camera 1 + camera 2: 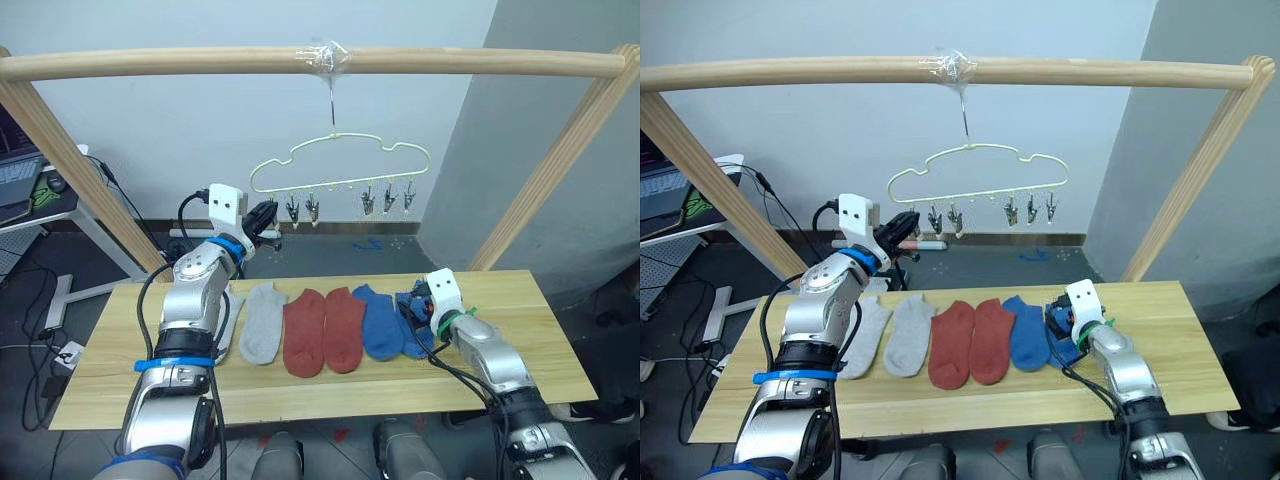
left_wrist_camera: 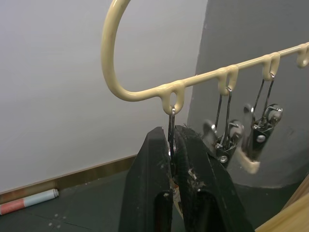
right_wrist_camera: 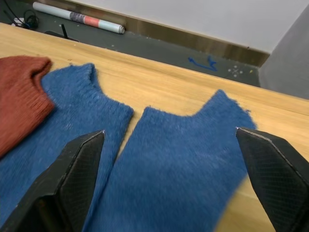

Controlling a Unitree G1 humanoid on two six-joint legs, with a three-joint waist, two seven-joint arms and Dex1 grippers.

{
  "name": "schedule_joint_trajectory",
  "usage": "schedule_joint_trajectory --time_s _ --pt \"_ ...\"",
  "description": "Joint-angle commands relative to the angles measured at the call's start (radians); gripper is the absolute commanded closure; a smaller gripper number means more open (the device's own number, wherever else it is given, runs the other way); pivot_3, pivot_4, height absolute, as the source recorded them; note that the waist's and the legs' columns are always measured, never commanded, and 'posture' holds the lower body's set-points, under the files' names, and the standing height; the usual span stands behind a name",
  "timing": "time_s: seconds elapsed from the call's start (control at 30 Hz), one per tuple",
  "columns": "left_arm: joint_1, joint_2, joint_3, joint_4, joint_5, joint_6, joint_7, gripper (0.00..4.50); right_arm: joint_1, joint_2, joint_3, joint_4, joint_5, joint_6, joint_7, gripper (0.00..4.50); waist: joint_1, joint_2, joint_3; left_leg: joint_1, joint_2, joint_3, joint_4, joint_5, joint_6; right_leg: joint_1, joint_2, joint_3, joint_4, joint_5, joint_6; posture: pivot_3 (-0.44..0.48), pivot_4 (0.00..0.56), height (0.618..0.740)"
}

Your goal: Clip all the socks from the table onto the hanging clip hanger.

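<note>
Six socks lie in a row on the table (image 1: 520,300): a grey sock (image 1: 862,335), a second grey sock (image 1: 263,322), two rust red socks (image 1: 304,332) (image 1: 344,328) and two blue socks (image 1: 380,322) (image 3: 178,145). The cream clip hanger (image 1: 340,160) hangs above them with its dark clips empty. My left gripper (image 1: 265,215) is raised to the hanger's left end, shut on the leftmost clip (image 2: 172,130). My right gripper (image 3: 174,179) is open, low over the rightmost blue sock, one finger on each side of it.
A thick wooden pole frame (image 1: 300,62) carries the hanger, with slanted legs (image 1: 70,170) at both ends of the table. A desk with a laptop (image 1: 20,180) stands at the far left. A roll (image 3: 77,17) lies on the floor behind the table.
</note>
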Motion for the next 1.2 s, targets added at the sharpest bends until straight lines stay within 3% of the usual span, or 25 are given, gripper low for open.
schedule_joint_trajectory --time_s 0.03,0.17,0.27,0.53,0.67,0.77,0.9,1.03,1.2 --pt "0.006 0.008 0.009 -0.047 -0.005 0.017 0.009 4.49 -0.049 0.007 -0.017 0.109 -0.013 -0.053 0.000 0.00 0.001 0.000 0.000 0.000 0.000 0.000 0.000 0.000 0.000 0.000 0.000 0.000 0.000 0.001 0.001 0.013 0.156 0.740" --pt "0.013 0.016 0.009 -0.063 -0.003 0.024 0.009 4.49 -0.106 0.011 0.002 0.300 -0.038 -0.069 0.024 0.00 0.001 0.000 0.000 0.000 0.000 0.000 -0.001 0.000 0.000 0.000 0.000 0.000 0.000 0.002 0.004 0.027 0.154 0.740" --pt "0.025 0.022 0.015 -0.083 -0.005 0.032 0.012 4.50 -0.094 -0.013 0.019 0.345 -0.063 -0.083 0.047 0.55 0.001 0.000 0.000 0.001 0.000 0.000 -0.001 0.000 0.000 0.001 0.000 0.000 0.000 0.002 0.004 0.044 0.152 0.740" --pt "0.044 0.022 0.018 -0.105 -0.006 0.037 0.019 4.50 -0.054 -0.045 0.021 0.336 -0.072 -0.109 0.091 3.26 0.003 -0.001 0.000 0.010 0.000 0.000 0.000 0.000 0.000 0.011 0.000 0.000 -0.001 -0.001 -0.001 0.058 0.144 0.740" --pt "0.055 0.033 0.022 -0.119 -0.026 0.065 -0.004 4.50 0.002 -0.127 0.072 0.175 -0.129 -0.248 0.156 4.45 0.003 -0.001 0.000 0.012 0.000 0.000 0.000 0.000 0.000 0.012 0.000 0.000 -0.001 -0.001 -0.001 0.058 0.144 0.740" --pt "0.042 0.046 0.040 -0.121 -0.066 0.145 -0.008 4.50 0.053 -0.267 0.180 0.002 -0.274 -0.430 0.206 4.45 0.003 0.000 0.000 0.010 0.000 0.000 -0.001 0.000 0.000 0.011 0.000 0.000 -0.002 -0.001 0.000 0.054 0.141 0.740" --pt "0.025 0.055 0.077 -0.151 -0.177 0.332 -0.026 4.50 0.096 -0.341 0.191 -0.192 -0.282 -0.530 0.264 4.45 -0.008 -0.001 0.001 0.010 0.000 0.000 -0.001 0.000 0.000 0.009 0.000 0.000 -0.001 -0.001 0.000 0.043 0.146 0.740" --pt "-0.009 0.050 0.172 -0.186 -0.369 0.599 0.000 4.50 0.106 -0.345 0.215 -0.358 -0.294 -0.511 0.324 4.45 -0.011 -0.006 0.005 0.011 0.001 0.000 -0.001 0.000 0.000 0.009 0.001 0.000 -0.001 -0.002 0.001 0.043 0.146 0.740" --pt "-0.088 0.017 0.353 -0.117 -0.589 0.857 0.128 4.50 -0.005 -0.229 0.322 -0.415 -0.373 -0.500 0.330 4.45 -0.013 -0.012 0.008 0.010 0.001 -0.001 0.000 0.000 0.000 0.009 0.000 0.000 -0.001 -0.002 0.001 0.036 0.147 0.740"
